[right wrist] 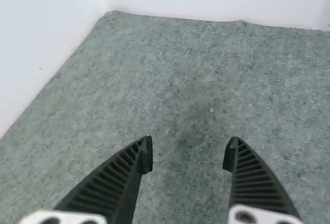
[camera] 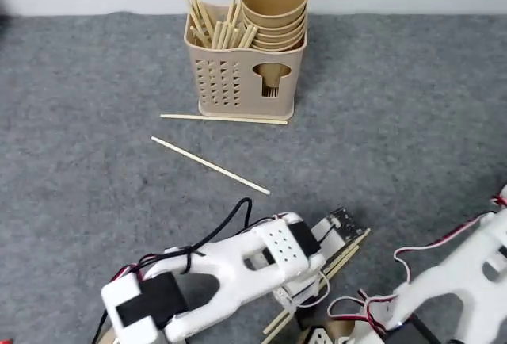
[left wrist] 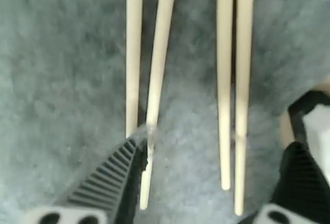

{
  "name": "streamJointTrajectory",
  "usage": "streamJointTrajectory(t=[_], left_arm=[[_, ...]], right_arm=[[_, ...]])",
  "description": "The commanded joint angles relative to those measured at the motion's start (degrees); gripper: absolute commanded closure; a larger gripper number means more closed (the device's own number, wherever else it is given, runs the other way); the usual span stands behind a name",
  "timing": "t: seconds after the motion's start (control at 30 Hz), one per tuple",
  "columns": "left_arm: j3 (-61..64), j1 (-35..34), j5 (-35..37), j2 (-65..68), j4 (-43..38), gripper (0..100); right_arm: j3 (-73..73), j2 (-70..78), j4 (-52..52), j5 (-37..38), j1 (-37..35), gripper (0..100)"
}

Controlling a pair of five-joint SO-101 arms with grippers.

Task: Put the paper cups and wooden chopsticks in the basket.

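A beige basket [camera: 230, 82] stands at the back of the table, holding stacked paper cups [camera: 274, 7] and several wooden chopsticks [camera: 214, 23]. One loose chopstick [camera: 224, 119] lies along the basket's front, and another [camera: 210, 166] lies slanted a little nearer. Near the front edge, my left gripper [left wrist: 211, 167] is open low over several chopsticks [left wrist: 227, 79] lying side by side on the carpet. One of its fingertips [left wrist: 135, 149] touches a chopstick [left wrist: 157, 74]. My right gripper [right wrist: 188, 157] is open above bare carpet, holding nothing.
Grey carpet [camera: 396, 122] covers the table, with a white wall behind it. The left arm's white body [camera: 238, 273] and the right arm [camera: 451, 280] crowd the front edge, cables trailing from both.
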Motion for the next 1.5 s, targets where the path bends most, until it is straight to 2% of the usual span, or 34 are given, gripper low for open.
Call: streamJointTrajectory(t=[0.0,0.27,0.57,0.7,0.83,1.1,1.33,1.47], left_arm=[[-6.20,0.09,3.87,1.58,-0.53,62],[-8.57,-0.62,10.73,6.77,-0.09,62],[-8.31,-8.18,10.37,7.30,0.00,62],[-8.22,-10.29,6.42,7.30,2.99,62],[-8.22,-6.86,5.27,7.03,7.65,62],[-8.48,1.41,6.86,6.86,7.65,62],[-6.20,1.67,8.53,7.38,2.73,62],[-4.62,1.67,8.53,7.38,2.64,64]], right_arm=[[-0.62,-0.22,-0.48,-0.53,0.48,76.1],[-0.62,-0.22,-0.48,-0.53,0.66,76.1],[-0.62,-0.22,-0.48,-0.53,0.40,76.1],[-0.62,-0.22,-0.48,-0.53,0.40,76.1],[-0.53,-0.22,-0.48,-0.53,0.40,76.1],[-0.53,-0.22,-0.40,-0.53,0.40,76.1],[-0.53,-0.22,-0.40,-0.53,0.40,76.1],[-0.53,-0.22,-0.40,-0.53,0.48,76.1]])
